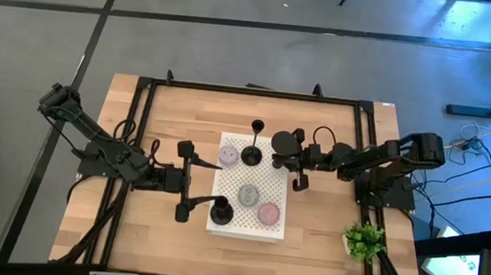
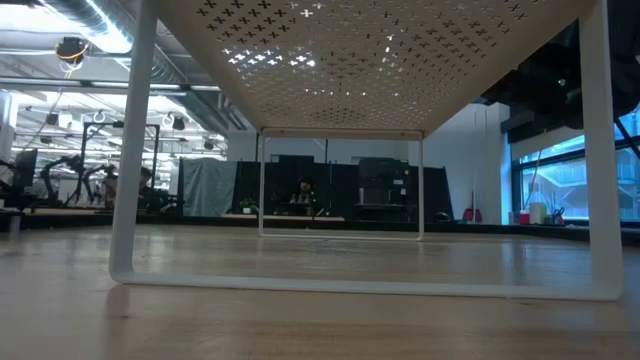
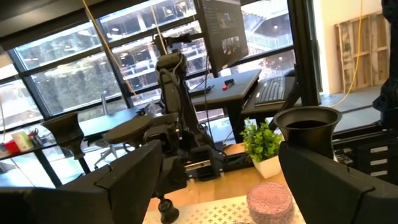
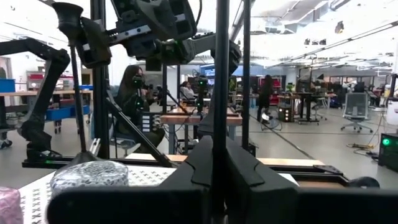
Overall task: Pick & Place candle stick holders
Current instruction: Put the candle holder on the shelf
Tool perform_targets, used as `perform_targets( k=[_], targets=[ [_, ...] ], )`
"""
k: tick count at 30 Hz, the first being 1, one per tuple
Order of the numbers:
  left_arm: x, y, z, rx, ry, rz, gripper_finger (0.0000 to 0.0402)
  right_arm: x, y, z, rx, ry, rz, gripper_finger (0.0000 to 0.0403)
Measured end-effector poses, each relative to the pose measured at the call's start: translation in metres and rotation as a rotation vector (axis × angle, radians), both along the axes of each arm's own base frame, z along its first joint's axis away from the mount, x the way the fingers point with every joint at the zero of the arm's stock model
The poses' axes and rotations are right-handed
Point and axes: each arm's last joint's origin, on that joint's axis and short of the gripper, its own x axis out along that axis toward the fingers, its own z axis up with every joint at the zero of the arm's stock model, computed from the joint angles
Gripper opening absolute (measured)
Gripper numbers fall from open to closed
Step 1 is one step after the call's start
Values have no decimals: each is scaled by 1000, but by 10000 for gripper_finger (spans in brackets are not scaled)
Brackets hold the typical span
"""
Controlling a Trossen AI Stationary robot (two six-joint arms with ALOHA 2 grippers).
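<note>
Three slim black candle stick holders are at the white perforated tray [image 1: 233, 179]. One [image 1: 252, 152] stands on its round base at the tray's far middle, also in the right wrist view [image 4: 73, 74]. A second [image 1: 221, 213] stands at the near left corner, its cup [image 3: 308, 124] just beyond the near finger of my open left gripper [image 1: 206, 186]. I see no touch there. The third [image 1: 282, 144] is at the tray's far right corner, with my right gripper [image 1: 293, 158] shut on it. My right gripper pinches the third holder's thin stem [image 4: 220, 106] between its two fingers [image 4: 249, 174]. The fingers come nearly level from the table's right and lie across the stem, which is vertical. The holder is upside down, its round base above the fingers, and I cannot tell whether it rests on the tray.
Three small jars stand on the tray: lavender [image 1: 229, 156], grey [image 1: 248, 194], pink [image 1: 268, 213]. The tray is raised on white legs [image 2: 125, 270]. A green plant [image 1: 363, 239] sits at the near right. Black rails [image 1: 249, 92] frame the table.
</note>
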Motion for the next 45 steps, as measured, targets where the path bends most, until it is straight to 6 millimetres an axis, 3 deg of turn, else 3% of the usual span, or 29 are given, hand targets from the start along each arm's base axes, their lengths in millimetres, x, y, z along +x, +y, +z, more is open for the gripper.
perform_targets(
  k=[13,19,33,45],
  targets=[
    [0,2,0,14,0,54,322,0,0,-1,6,14,11,14],
    [0,11,0,-21,13,287,322,0,-3,-2,14,25,0,14],
    [-2,40,-18,-193,-7,536,322,0,-3,-2,11,23,-1,14],
    [-35,65,-32,-286,-164,333,322,-1,-10,1,0,-8,6,14]
  ],
)
